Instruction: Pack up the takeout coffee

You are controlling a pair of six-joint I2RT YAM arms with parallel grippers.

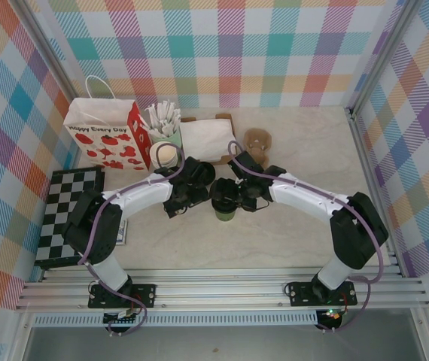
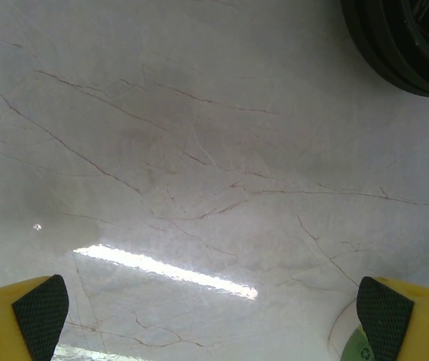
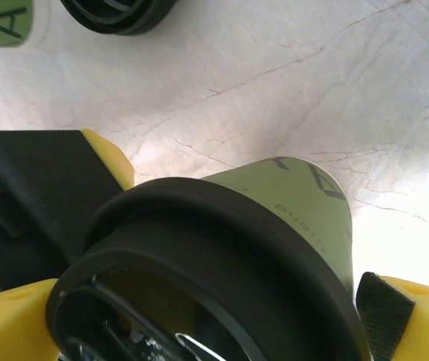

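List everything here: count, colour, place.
paper coffee cup with round plastic lid: one, green, black lid, centre
printed paper bag: one, white and red, back left
stack of lidless paper cups: one, cream, beside it
holder of white sticks: one, pale green, back
flat paper bag: one, white, back centre
cardboard piece: one, brown, back
chequered board: one, black-white, left edge
left jaws: one pair, yellow, black pads, open, beside cup
right jaws: one pair, yellow, black pads, open around cup

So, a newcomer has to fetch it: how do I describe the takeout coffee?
On the marble table, go to the middle. There, between the jaws of the right gripper, stands a green cup with a black lid; the cups beside the strawberry bag have no lids.
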